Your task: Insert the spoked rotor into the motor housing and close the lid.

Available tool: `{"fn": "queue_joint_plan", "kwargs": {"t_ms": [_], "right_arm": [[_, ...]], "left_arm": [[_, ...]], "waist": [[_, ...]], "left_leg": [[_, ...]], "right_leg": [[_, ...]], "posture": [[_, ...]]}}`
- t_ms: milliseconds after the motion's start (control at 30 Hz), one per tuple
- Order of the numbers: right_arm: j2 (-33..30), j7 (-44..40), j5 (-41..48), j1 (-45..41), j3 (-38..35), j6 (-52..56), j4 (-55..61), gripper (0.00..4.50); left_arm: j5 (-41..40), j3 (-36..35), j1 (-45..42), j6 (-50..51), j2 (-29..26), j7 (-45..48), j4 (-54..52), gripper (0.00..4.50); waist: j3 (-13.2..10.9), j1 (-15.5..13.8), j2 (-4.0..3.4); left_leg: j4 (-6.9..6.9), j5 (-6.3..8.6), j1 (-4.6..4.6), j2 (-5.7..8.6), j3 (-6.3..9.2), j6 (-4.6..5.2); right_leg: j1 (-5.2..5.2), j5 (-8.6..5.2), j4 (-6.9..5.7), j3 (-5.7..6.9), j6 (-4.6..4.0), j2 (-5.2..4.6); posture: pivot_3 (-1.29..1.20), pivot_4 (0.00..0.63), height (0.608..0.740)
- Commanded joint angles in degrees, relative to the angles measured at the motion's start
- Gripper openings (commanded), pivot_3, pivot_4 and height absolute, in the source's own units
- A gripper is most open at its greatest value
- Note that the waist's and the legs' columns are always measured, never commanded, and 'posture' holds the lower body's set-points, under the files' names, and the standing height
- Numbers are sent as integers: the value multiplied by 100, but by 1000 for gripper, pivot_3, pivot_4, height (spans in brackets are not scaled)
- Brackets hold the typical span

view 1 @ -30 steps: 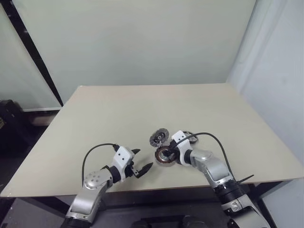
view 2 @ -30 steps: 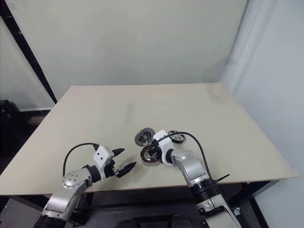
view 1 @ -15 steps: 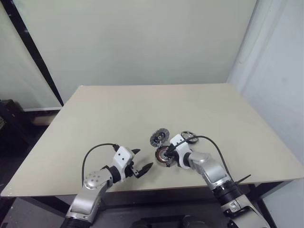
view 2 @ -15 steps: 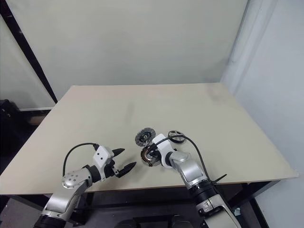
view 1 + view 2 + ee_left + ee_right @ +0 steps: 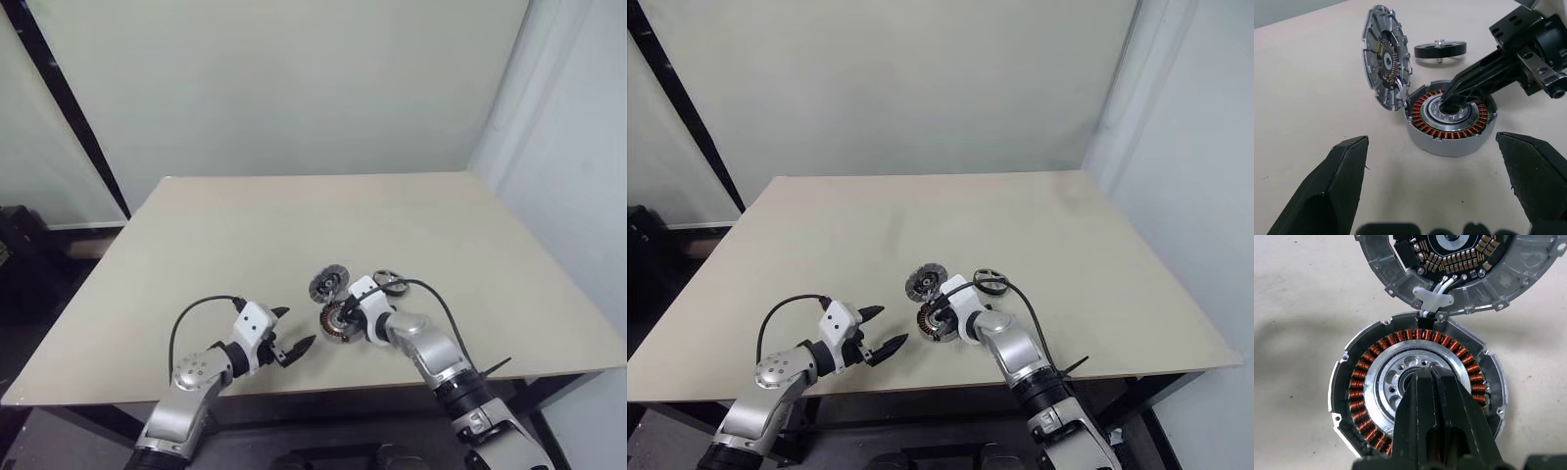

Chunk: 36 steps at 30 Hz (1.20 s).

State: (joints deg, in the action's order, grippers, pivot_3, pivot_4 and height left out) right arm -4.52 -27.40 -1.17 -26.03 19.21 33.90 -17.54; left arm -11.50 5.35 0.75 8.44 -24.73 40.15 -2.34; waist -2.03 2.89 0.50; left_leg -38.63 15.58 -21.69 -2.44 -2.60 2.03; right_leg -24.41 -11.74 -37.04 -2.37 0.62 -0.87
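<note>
The motor housing [image 5: 1449,128], a round grey shell ringed with copper windings, lies near the table's front edge. The lid [image 5: 1385,58] stands open on its rim at the housing's far side, joined to it by short white wires, its circuit face showing. The spoked rotor [image 5: 389,281], a dark wheel with a small shaft, lies flat on the table just behind and to the right of the housing. My right gripper [image 5: 1425,376] is shut, and its tips rest in the housing's silvery centre. My left gripper [image 5: 297,326] hangs open to the left of the housing, holding nothing.
The beige table [image 5: 294,225] stretches far behind the parts, and its front edge runs close below both grippers. A black cable [image 5: 436,294] loops over my right wrist. A pale wall stands behind the table.
My right wrist has turned a little over the housing, and the rotor behind it now shows more fully. The left arm has not moved.
</note>
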Motion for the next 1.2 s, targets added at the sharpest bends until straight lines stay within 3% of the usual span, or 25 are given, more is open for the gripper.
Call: {"fn": "queue_joint_plan", "kwargs": {"t_ms": [33, 200, 467, 767, 967, 1200], "right_arm": [[24, -37, -1, -124, -11, -87, 120, 32], [74, -197, 272, -123, -245, -193, 394, 32], [-186, -304, -167, 32, 305, -228, 56, 32], [-13, -228, 339, 21, -415, -105, 468, 32], [-79, 7, 859, -33, -1287, 675, 1200, 1937], [-170, 689, 1460, -107, -2655, 1310, 1197, 4474]], "left_arm": [[-26, -47, -40, -44, -2, -6, -265, 4500], [-24, -59, 3, -60, -8, -13, -278, 4500], [-24, -63, -11, -69, 0, -17, -261, 4500], [-20, -70, -15, -56, -4, -32, -280, 4500], [-24, -51, -17, -62, 20, -29, -272, 4500], [-8, 7, -35, -87, 85, -9, -212, 4500]], "waist": [[0, 1, 0], [0, 1, 0], [0, 1, 0], [0, -2, -1], [0, -2, -1], [-1, 0, -2]], "left_leg": [[0, 0, 0, 0, 0, 0], [0, 0, 0, 0, 0, 0], [0, 0, 0, 0, -1, 0], [0, 0, 3, -1, 0, 0], [0, 0, -2, 0, 2, 0], [1, 0, -3, 1, -2, 0]], "right_leg": [[0, 0, 0, 0, 0, 0], [0, 0, 0, 0, 0, 0], [0, 0, 1, 0, 0, -1], [2, 0, 0, 0, 0, 0], [-1, 0, 2, 0, 1, -1], [-1, 0, 2, -1, 0, -2]], "posture": [[0, 0, 740], [0, 0, 740], [0, 0, 740], [0, 0, 740], [0, 0, 740], [0, 0, 740]]}}
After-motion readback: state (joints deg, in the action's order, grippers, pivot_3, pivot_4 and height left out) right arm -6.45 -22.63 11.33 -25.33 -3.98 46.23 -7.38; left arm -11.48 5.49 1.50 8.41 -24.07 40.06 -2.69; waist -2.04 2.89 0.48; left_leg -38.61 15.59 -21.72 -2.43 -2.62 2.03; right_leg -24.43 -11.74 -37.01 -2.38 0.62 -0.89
